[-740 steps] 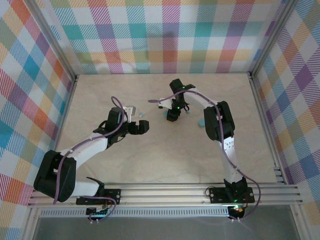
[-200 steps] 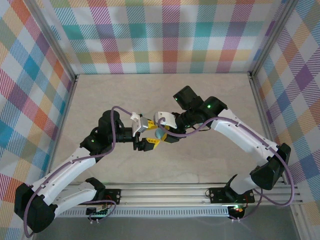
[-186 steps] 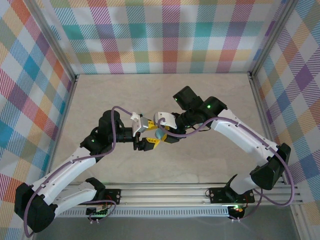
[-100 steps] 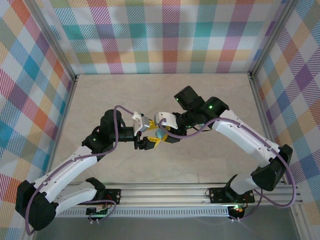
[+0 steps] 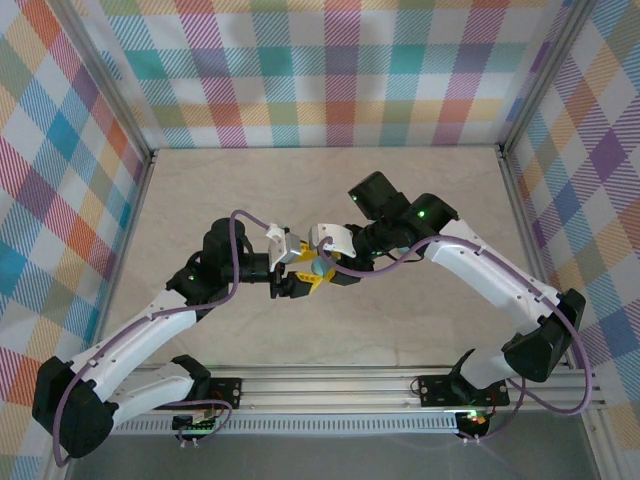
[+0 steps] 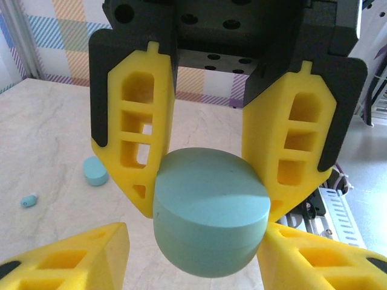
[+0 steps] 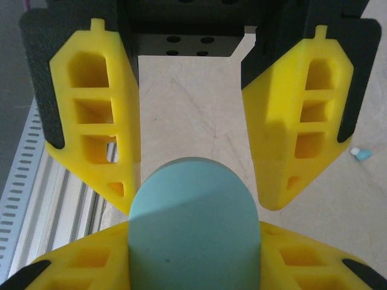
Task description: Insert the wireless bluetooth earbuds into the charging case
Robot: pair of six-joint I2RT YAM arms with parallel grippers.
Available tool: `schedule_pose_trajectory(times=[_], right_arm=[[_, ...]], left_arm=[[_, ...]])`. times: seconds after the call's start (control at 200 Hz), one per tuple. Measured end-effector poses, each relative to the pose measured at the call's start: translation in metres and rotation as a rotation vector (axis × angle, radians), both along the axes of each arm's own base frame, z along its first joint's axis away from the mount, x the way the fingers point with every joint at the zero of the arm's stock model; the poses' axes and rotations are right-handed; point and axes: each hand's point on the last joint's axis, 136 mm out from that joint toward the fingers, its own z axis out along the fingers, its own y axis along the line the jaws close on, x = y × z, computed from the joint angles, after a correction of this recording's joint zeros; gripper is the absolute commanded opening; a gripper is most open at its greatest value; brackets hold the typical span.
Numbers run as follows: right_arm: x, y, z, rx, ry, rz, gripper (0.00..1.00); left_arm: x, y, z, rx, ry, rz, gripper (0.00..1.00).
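The rounded teal charging case (image 5: 317, 268) hangs above the table's middle, lid shut, with my right gripper (image 5: 329, 270) shut on its sides. In the right wrist view both yellow pads (image 7: 78, 266) press the case (image 7: 195, 229). My left gripper (image 5: 304, 273) faces it from the left and stands open around the case (image 6: 208, 217). One left finger (image 6: 314, 257) touches the case, while a gap shows at the other. One tiny pale teal earbud (image 6: 28, 200) lies on the table, and another earbud (image 7: 361, 154) shows in the right wrist view.
A larger rounded teal piece (image 6: 95, 171) lies on the table near the earbud. The pale marble-look table (image 5: 200, 200) is walled by plaid panels (image 5: 330, 70). An aluminium rail (image 5: 330, 385) with both arm bases runs along the near edge.
Both arms rose and met above the table's middle, the right one carrying the case. Over the last second the left jaws narrowed around the case.
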Motion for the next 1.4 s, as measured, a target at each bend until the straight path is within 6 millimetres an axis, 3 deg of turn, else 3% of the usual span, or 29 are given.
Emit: schedule_pose_trajectory(times=[0.085,0.5,0.73,0.89,1.0,1.27,1.4], right_arm=[[0.0,0.0,0.0,0.0,0.0,0.0,0.21],[0.006,-0.002,-0.001,-0.01,-0.02,-0.02,0.25],[0.008,-0.003,-0.003,-0.017,-0.027,-0.026,0.27],[0.009,-0.003,-0.003,-0.018,-0.031,-0.028,0.35],[0.01,-0.002,-0.003,-0.016,-0.037,-0.029,0.5],[0.015,-0.001,0.003,0.001,-0.074,-0.047,0.58],[0.014,-0.003,0.015,0.054,-0.092,-0.074,0.67]], left_arm=[[0.0,-0.001,-0.001,-0.001,0.004,-0.004,0.54],[0.0,-0.003,-0.002,-0.004,0.008,-0.022,0.26],[0.001,-0.004,-0.004,-0.001,0.009,-0.022,0.22],[0.002,-0.004,-0.004,0.001,0.006,-0.018,0.19],[0.003,-0.003,-0.004,0.002,0.002,-0.012,0.18],[0.005,-0.001,0.0,-0.003,-0.012,0.013,0.17],[0.005,0.002,-0.002,-0.013,-0.008,0.035,0.16]])
